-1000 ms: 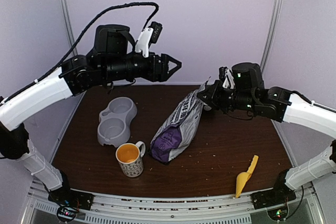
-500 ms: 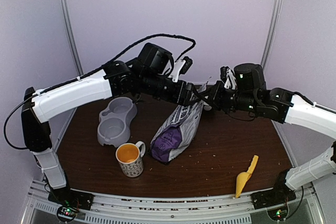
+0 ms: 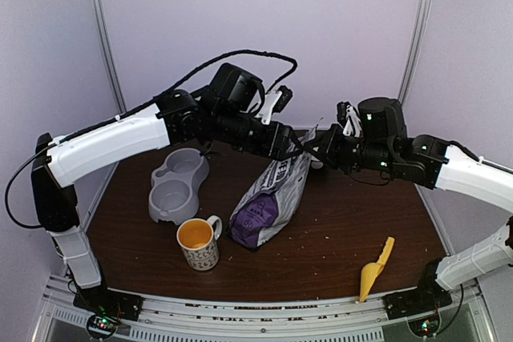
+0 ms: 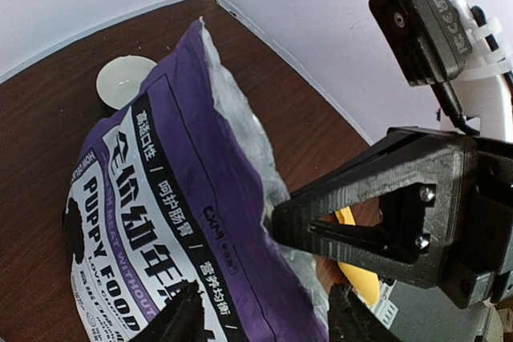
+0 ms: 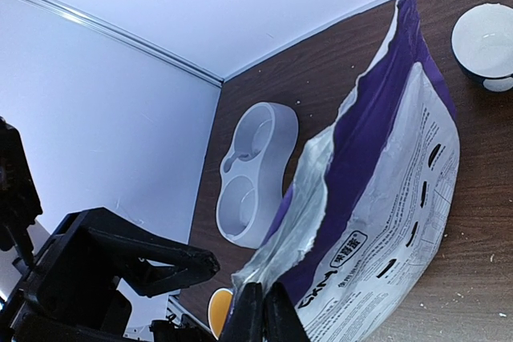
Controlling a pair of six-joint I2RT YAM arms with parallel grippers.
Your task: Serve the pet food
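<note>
So the right gripper [image 5: 262, 300] has its two black fingers [image 5: 251, 310] pressed together on the torn top edge of the big purple plastic "PUPPY FOOD" bag [image 3: 271, 198]. It's pinching the flap right where the silver lining shows. No gap between them, just the thin foil sandwiched in there. That pinch holds the mouth end of the bag up off the dark brown wooden table [image 3: 345, 230], while the bottom end rests on the wood, so the bag sits at a slant.

The left gripper [image 4: 264, 319] has reached across and sits right by the same end of the bag. Its fingers [image 4: 180, 318] are clearly apart, one on each side of the printed purple panel, with the bag running between them. I can't tell whether either tip actually touches the plastic.

As for the pet food, the kibble itself isn't visible. The bag's mouth only shows lining, so all I can point to is the bag.

The other stuff:
- A grey plastic double-well pet dish [image 3: 178, 186] sits left of the bag, apart from it.
- A patterned ceramic mug with an orange inside [image 3: 198, 244] stands upright, nearer than the dish and just beside the bag's lower corner.
- A yellow plastic scoop [image 3: 375, 270] lies well off to the right, near the front edge.
- A small round white bowl [image 5: 485, 42] is beyond the bag toward the back wall.
</note>
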